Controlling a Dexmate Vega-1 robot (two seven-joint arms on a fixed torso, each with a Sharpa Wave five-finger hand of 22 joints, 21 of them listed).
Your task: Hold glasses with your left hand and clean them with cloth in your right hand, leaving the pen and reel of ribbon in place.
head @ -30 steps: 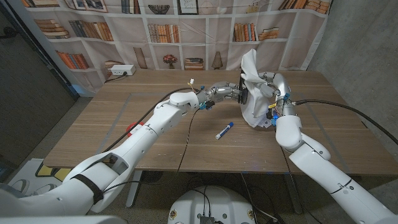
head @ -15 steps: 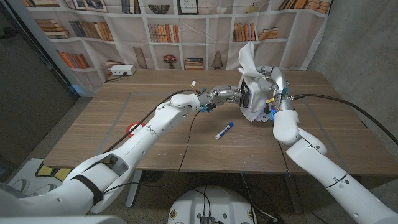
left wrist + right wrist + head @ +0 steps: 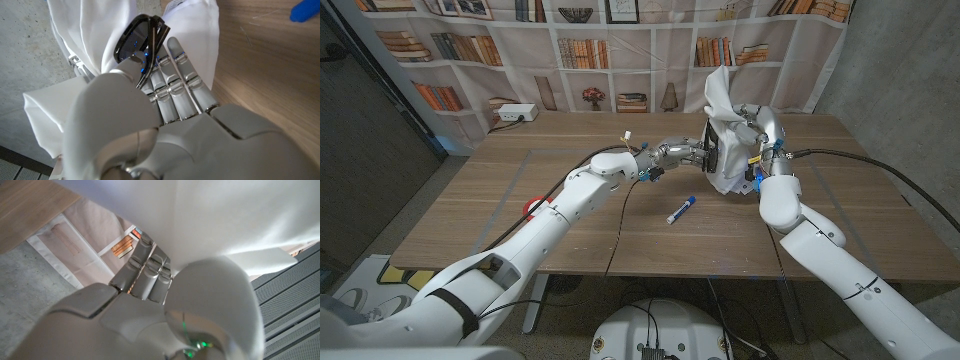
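Your left hand (image 3: 165,125) is pinching the dark glasses (image 3: 142,37) while your right hand (image 3: 150,310) is gripping the white cloth (image 3: 725,150) against them. Rub gently, keeping well above the blue pen (image 3: 680,209).

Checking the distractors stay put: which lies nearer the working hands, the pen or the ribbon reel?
The blue pen, lying just below the hands; the red ribbon reel sits farther left by the left arm.
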